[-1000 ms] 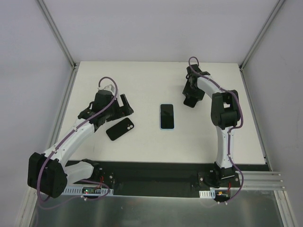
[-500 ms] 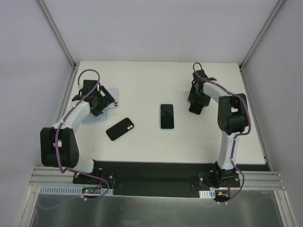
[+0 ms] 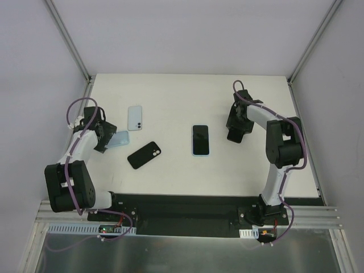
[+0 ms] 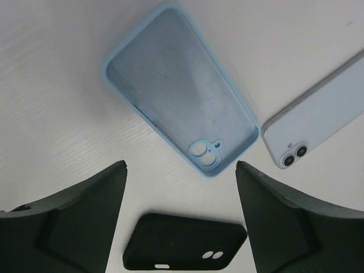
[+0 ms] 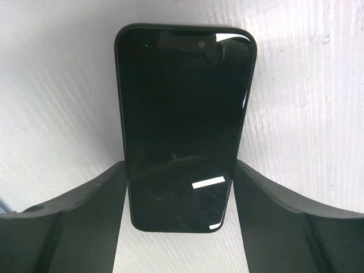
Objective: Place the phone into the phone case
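Two dark fingers (image 5: 85, 216) frame each wrist view, and these close views settle what the overhead one leaves muddy. Under the right gripper (image 5: 180, 165) a black phone (image 5: 185, 114) lies screen up on the white table (image 5: 307, 85). Its near end sits between the fingers, which stand wide apart along its long edges. Whether they press on it I cannot tell, and from above the phone is only a dark patch beneath the wrist. The left gripper (image 4: 181, 165) is spread with nothing between its fingers. A black case (image 4: 185, 242) shows low in the gap. Just beyond the tips the light blue case (image 4: 176, 91) lies hollow side up, its camera cutout toward them. Near that end, at the right, is the corner of a pale blue phone (image 4: 318, 119), back up. Only the overhead view shows a further phone (image 3: 200, 140), dark screen up with a light blue edge, in mid-table between the arms and well apart from the left gripper. The left arm (image 3: 77, 149) is folded close above its base, its wrist near the table's left edge. The right arm (image 3: 282, 145) stands up from its base and bends over to point down right of centre.
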### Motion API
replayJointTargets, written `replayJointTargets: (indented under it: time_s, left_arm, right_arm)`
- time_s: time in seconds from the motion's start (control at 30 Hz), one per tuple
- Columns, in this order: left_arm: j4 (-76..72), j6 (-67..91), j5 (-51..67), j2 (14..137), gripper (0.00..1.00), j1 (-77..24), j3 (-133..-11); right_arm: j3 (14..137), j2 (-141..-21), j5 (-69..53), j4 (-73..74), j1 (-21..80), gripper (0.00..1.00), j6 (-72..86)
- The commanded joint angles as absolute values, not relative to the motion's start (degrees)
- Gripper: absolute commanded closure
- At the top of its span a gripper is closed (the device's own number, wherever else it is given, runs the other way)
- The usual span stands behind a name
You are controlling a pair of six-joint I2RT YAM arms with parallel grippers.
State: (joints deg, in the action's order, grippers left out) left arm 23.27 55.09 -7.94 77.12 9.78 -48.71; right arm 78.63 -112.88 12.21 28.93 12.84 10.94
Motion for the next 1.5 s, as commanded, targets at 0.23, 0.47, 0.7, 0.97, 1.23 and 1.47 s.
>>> replayJointTargets:
  time_s: [0.23, 0.47, 0.7, 0.97, 1.23, 1.47]
  left_arm:
    - [24.26, 20.24, 10.70, 83.58, 0.25, 3.78, -55.98]
    - [28.03, 7.22, 14.30, 87.79, 0.26, -6.06, -57.91]
    - [33.75, -0.78, 15.91, 94.30, 0.29, -11.34, -62.40]
    - [33.93, -1.84, 12.84, 97.56, 0.34, -11.60, -62.84]
    - [34.19, -2.46, 8.27, 98.70, 0.51, -13.18, -62.31]
    - [34.80, 1.57, 14.23, 97.82, 0.99, -14.85, -62.23]
  right_arm:
    - [75.06, -107.40, 9.14, 26.98, 12.83, 0.45, 11.16]
    - [74.45, -106.00, 9.23, 26.98, 12.74, 0.47, 10.81]
    - [74.01, -105.03, 9.14, 27.16, 12.66, 0.48, 10.55]
    - [73.74, -104.50, 8.53, 27.07, 12.66, 0.49, 10.37]
    - [73.65, -104.33, 7.91, 26.98, 12.66, 0.51, 10.46]
    - [73.13, -104.24, 6.33, 27.07, 12.66, 0.51, 10.72]
